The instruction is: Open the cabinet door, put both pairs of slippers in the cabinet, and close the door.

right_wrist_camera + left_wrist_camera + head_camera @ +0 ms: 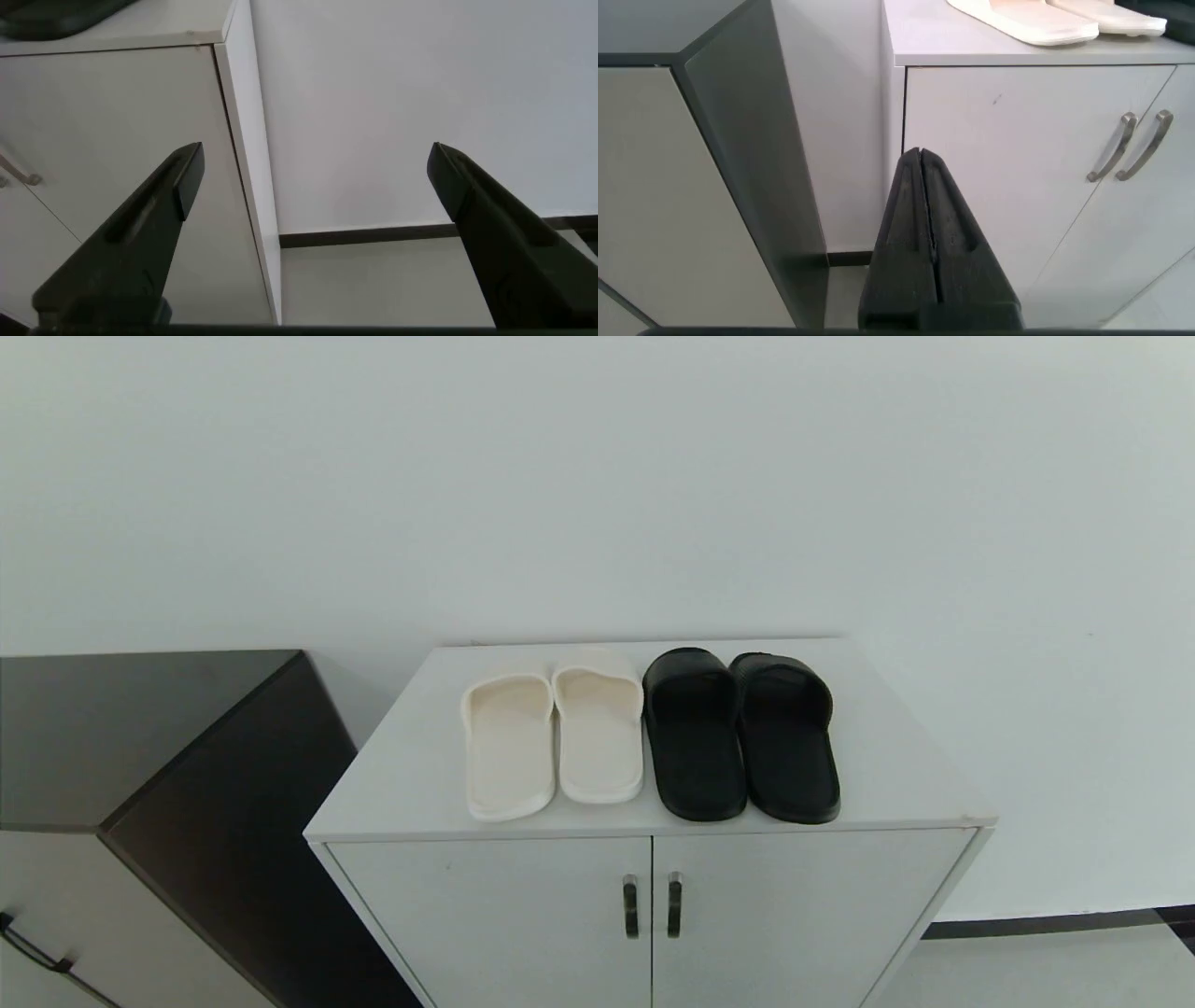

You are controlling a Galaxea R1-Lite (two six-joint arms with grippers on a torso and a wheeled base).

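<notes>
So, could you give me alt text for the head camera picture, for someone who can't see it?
A cream pair of slippers and a black pair sit side by side on top of a white cabinet with both doors shut. A dark cabinet stands to its left, before a plain white wall.

Room: plain white wall (597, 476), even light.
Dark-topped unit (140, 728) against the wall at left; black skirting (1055, 924) meets pale floor (1046, 971) at right.

Matt wht cabinet (411, 775), shiny metal handles (631, 906), smooth rubbery cream slippers (597, 747), matt blk slippers (695, 751)
</notes>
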